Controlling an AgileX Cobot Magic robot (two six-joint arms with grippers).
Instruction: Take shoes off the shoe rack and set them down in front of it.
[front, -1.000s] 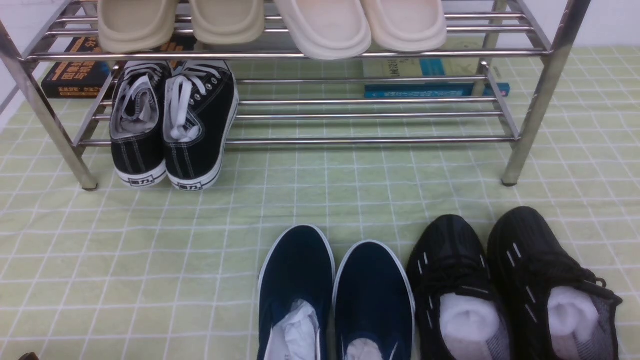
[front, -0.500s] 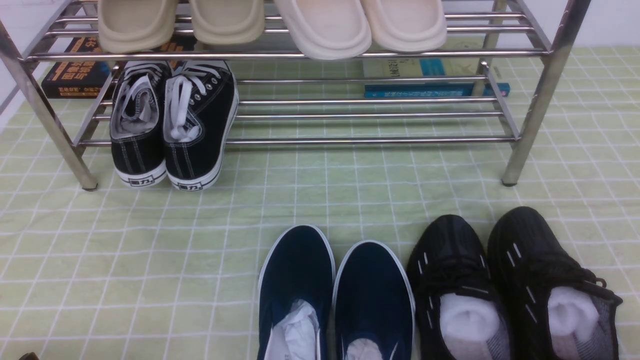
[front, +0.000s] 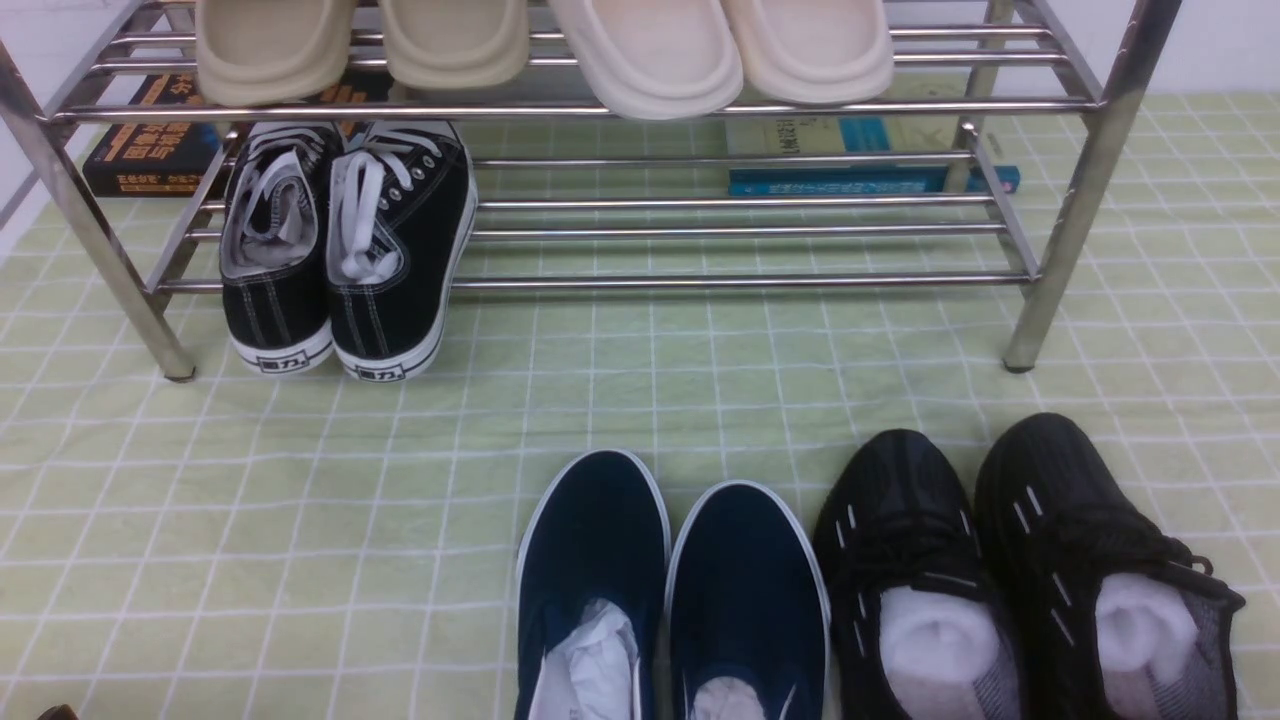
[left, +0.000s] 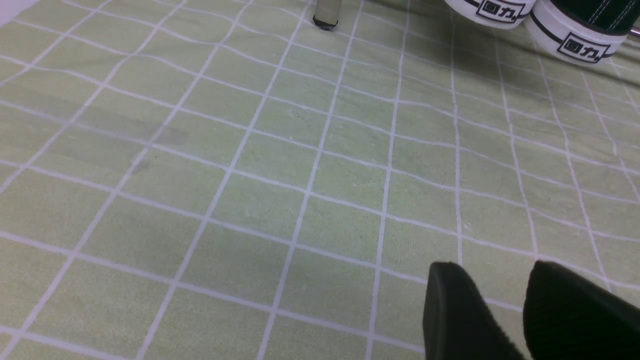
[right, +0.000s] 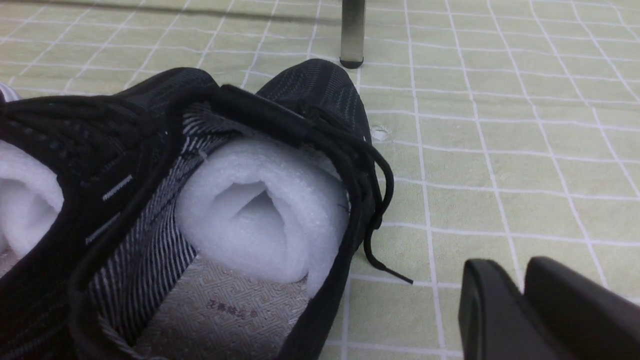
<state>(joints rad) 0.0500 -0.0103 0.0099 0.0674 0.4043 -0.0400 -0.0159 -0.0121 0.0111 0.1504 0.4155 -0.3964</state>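
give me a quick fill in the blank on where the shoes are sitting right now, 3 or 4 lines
1. The navy pair stands on the checked cloth, in front of the ____.
2. The black knit pair stands to the ____ of the navy pair in the front view.
3. The black sneakers with white laces sit on the rack's ____ shelf.
4. The top shelf holds ____ pairs of beige slippers.

Missing words: shoe rack; right; lower; two

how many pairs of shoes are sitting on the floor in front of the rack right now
2. The navy pair sits near the middle; the black knit pair is right beside it, toward the robot's right. Both are off the shoe rack.
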